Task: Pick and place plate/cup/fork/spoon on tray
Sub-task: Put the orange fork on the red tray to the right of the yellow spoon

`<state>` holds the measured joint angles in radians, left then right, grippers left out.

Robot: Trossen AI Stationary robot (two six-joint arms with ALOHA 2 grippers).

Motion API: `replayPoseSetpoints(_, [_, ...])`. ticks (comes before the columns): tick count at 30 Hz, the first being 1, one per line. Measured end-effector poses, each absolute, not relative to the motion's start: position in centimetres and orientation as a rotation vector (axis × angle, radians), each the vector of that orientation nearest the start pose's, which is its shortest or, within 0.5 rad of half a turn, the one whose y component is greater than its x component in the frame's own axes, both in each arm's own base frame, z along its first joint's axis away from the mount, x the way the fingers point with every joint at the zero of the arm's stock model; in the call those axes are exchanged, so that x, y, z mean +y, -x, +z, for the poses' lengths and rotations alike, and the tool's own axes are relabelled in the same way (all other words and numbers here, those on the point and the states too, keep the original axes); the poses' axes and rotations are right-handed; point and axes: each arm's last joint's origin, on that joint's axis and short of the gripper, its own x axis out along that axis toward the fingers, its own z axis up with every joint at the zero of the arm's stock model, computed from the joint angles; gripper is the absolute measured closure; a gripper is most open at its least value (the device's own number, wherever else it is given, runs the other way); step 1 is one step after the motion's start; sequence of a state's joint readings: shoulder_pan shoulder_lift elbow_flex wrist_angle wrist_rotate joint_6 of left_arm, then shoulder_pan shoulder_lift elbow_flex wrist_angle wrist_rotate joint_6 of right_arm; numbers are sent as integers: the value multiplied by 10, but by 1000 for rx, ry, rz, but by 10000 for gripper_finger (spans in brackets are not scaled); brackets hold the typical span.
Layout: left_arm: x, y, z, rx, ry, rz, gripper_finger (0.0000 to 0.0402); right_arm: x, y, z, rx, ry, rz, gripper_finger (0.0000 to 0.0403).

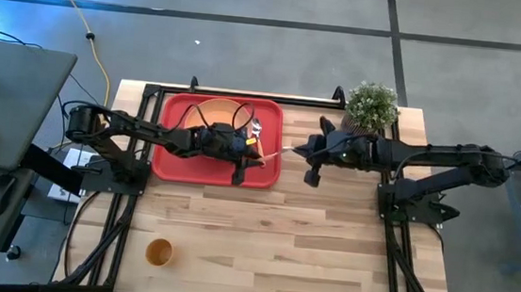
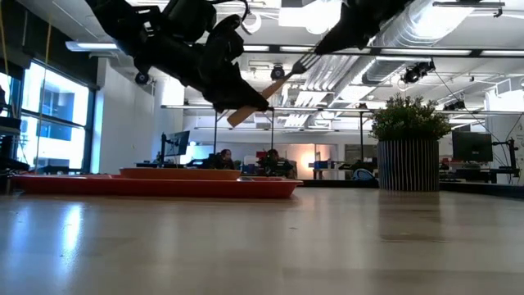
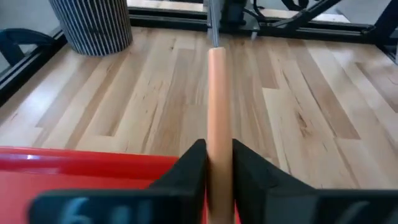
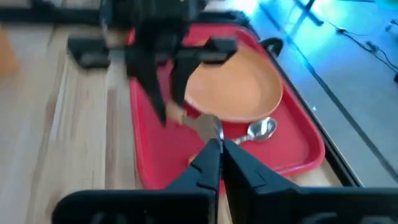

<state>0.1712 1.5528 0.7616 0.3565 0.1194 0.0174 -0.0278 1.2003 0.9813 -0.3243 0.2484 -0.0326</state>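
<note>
The cup (image 1: 159, 252) stands alone on the table (image 1: 291, 234), well apart from both grippers and far from the tray (image 1: 169, 162). The left gripper (image 3: 217, 163) hangs above the tray's right part, its fingers (image 3: 193, 165) shut on the fork's (image 2: 274, 86) salmon handle, which runs straight out between the jaws toward the right arm. In the low view the fork sits clear of the tray, tilted, handle end lower at the left gripper (image 2: 237, 102) and tine end higher at the right one. The right gripper (image 4: 221, 149) meets it from the other side, just past the tray's right rim in the high view; its two fingers (image 4: 208, 162) are drawn close together around the thin metal end, so both grippers seem to hold the one fork, though the blur in the right wrist view leaves the contact at the tines less than certain. Beyond the right jaws, on the tray, lies the plate (image 4: 233, 93), flat and taking up much of the tray floor, and just beside its near edge the spoon (image 4: 258, 130), its silver bowl on the red surface close to the right fingertips. A potted plant (image 1: 372, 106) stands at the table's far edge, behind the right gripper (image 1: 300, 149).
</note>
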Motion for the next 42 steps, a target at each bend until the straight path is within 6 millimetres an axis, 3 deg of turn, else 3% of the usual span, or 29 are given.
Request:
replayPoseSetpoints(4, [53,-315,198,396,42,96,368,-22,-258,307,519,17,-345,375])
replayPoseSetpoints(11, [59,-315,203,338,55,306,366,-37,-253,288,472,-65,-520,271])
replayPoseSetpoints(13, [61,-315,206,267,79,337,366,-40,-254,279,335,-101,-542,242])
replayPoseSetpoints(18, [60,-303,203,14,168,302,366,-42,-245,246,-134,-237,-372,201])
replayPoseSetpoints(22, [59,-295,203,-78,211,195,366,-55,-238,229,-270,-311,-323,204])
replayPoseSetpoints(25, [58,-294,202,-78,209,150,365,-62,-250,229,-260,-317,-234,214])
replayPoseSetpoints(33, [57,-295,200,-56,211,148,364,-71,-296,256,-272,-160,-147,246])
replayPoseSetpoints(39, [57,-295,196,-14,198,153,363,-73,-307,268,-258,-83,-156,283])
replayPoseSetpoints(42, [57,-295,196,-12,189,153,363,-74,-309,268,-235,-87,-165,334])
